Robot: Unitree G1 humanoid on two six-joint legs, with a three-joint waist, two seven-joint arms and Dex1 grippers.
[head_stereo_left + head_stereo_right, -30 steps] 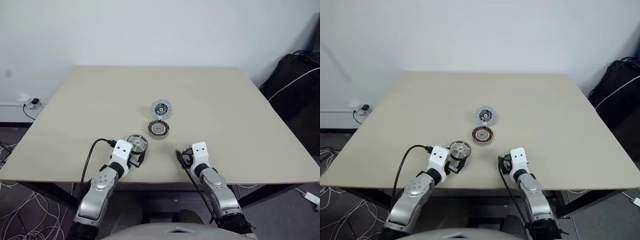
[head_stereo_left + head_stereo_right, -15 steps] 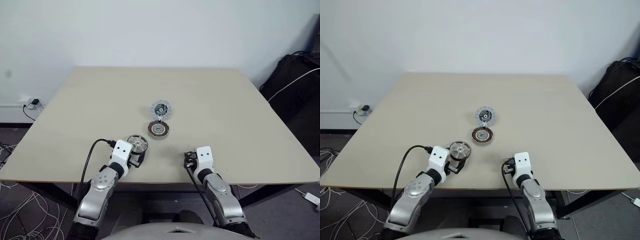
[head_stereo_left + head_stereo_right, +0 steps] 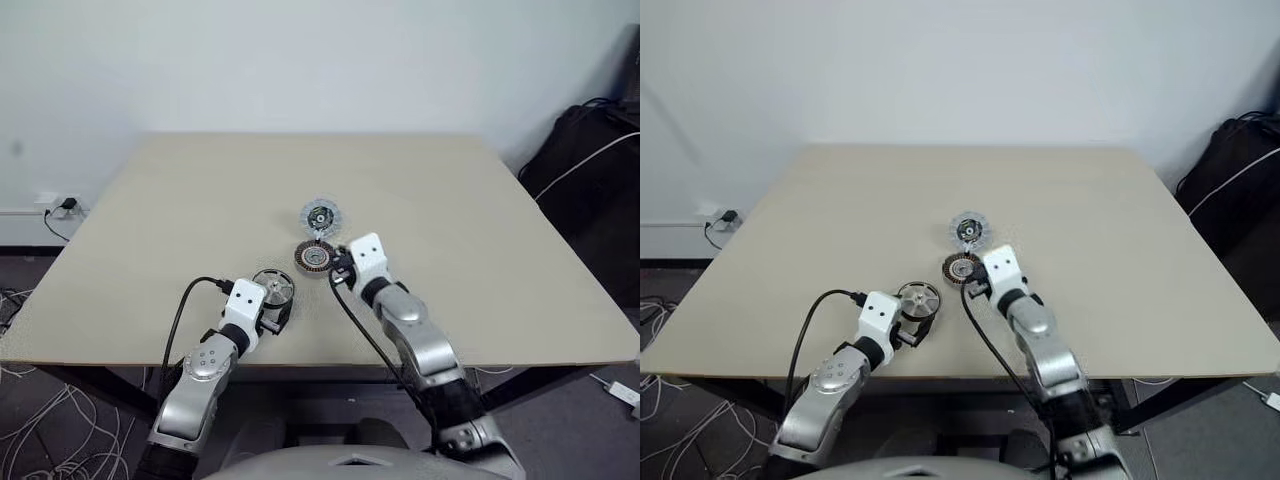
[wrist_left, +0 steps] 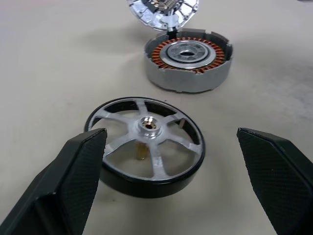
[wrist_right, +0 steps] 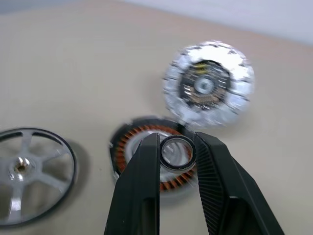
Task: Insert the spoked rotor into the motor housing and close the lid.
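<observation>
**One ring gripped, three motor parts on the table**

You had one beige table [image 3: 150, 200] in front of you, and two arms over its near half.

Your left arm lay low at the near edge. The left gripper [image 4: 171, 136] was spread wide and held nothing, with a finger on either side of the spoked wheel [image 4: 146, 147] and neither touching it.

Your right arm reached forward and inward, ending just beside the copper-wound casing [image 3: 315, 257]. The right gripper [image 5: 177, 142] was closed on one small metal ring [image 5: 178, 169], pinched between its fingertips and held above that casing.

Three round parts lay on the table. One was the spoked wheel, silver with a black rim, nearest you. One was the grey casing with copper windings, a little farther out. One was the silvery disc [image 3: 321, 216], just beyond the casing and almost touching it.
</observation>
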